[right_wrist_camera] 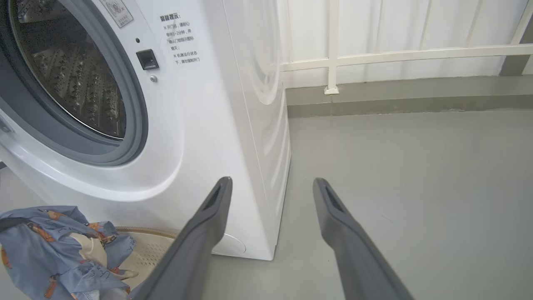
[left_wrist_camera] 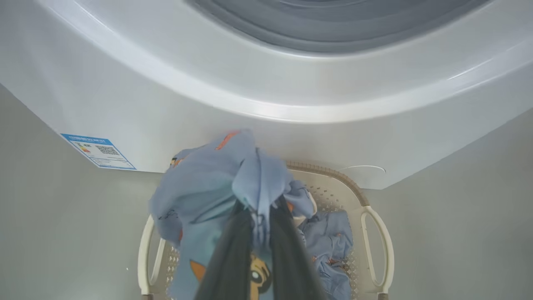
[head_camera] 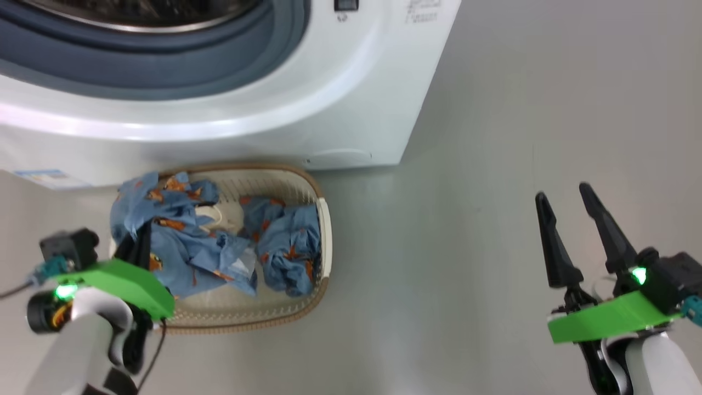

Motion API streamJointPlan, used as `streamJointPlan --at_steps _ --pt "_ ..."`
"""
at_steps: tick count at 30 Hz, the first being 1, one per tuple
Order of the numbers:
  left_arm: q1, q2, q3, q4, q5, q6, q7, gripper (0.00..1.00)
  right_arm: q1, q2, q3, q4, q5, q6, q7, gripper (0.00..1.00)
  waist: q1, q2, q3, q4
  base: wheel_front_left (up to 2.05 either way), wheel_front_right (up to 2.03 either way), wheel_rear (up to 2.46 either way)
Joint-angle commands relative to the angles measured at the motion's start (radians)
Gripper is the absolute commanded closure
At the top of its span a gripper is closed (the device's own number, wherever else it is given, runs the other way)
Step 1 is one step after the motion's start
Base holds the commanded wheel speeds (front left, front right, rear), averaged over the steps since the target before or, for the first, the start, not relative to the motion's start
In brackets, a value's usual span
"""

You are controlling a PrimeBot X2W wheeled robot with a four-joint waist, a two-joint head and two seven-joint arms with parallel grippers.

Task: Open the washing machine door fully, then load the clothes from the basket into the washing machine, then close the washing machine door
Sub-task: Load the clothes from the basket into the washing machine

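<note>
The washing machine (head_camera: 340, 99) stands at the top with its drum mouth and grey-blue gasket (head_camera: 153, 60) uncovered; its door is out of view. Just in front of it, the cream basket (head_camera: 323, 230) rests on the floor. My left gripper (head_camera: 140, 241) is over the basket's left end, shut on a bunch of light blue printed clothes (head_camera: 170, 219). In the left wrist view the fabric (left_wrist_camera: 216, 187) is pinched between the gripper's (left_wrist_camera: 260, 208) dark fingers above the basket (left_wrist_camera: 377, 233). Another blue bundle (head_camera: 288, 247) lies in the basket's right half. My right gripper (head_camera: 562, 195) hovers open over bare floor, far right.
Grey floor (head_camera: 493, 192) spreads to the right of the machine. A blue label sticker (left_wrist_camera: 98, 151) sits low on the washer's front. In the right wrist view, a white railing and wall (right_wrist_camera: 395, 54) run behind the machine, whose steel drum (right_wrist_camera: 70, 71) shows at left.
</note>
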Motion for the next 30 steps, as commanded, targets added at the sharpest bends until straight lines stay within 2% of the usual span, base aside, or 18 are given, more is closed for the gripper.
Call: streamJointPlan --at_steps 1,15,21,22,30 --pt "0.032 0.031 0.046 -0.032 0.023 -0.002 -0.011 1.00 0.029 -0.013 0.017 -0.017 0.018 0.003 -0.005 0.00 0.0000 0.0000 -0.079 0.015 0.00 0.00 0.00" --pt "0.294 -0.033 0.256 -0.369 0.215 -0.002 -0.011 1.00 0.148 -0.026 -0.016 -0.011 0.029 0.003 -0.005 0.00 0.0000 0.0000 -0.218 0.022 0.00 0.00 0.00" --pt "0.417 -0.080 0.345 -0.535 0.269 -0.002 -0.011 1.00 0.197 -0.020 -0.030 -0.012 0.031 0.003 -0.005 0.00 0.0000 0.0000 -0.252 0.017 0.00 0.00 0.00" --pt "0.502 -0.111 0.386 -0.630 0.283 -0.002 -0.011 1.00 0.214 -0.016 -0.036 -0.015 0.033 0.003 -0.005 0.00 0.0000 0.0000 -0.263 0.011 0.00 0.00 0.00" --pt "0.613 -0.161 0.435 -0.758 0.309 -0.002 -0.011 1.00 0.224 -0.013 -0.047 -0.020 0.033 0.003 -0.005 0.00 0.0000 0.0000 -0.253 0.004 0.00 0.00 0.00"
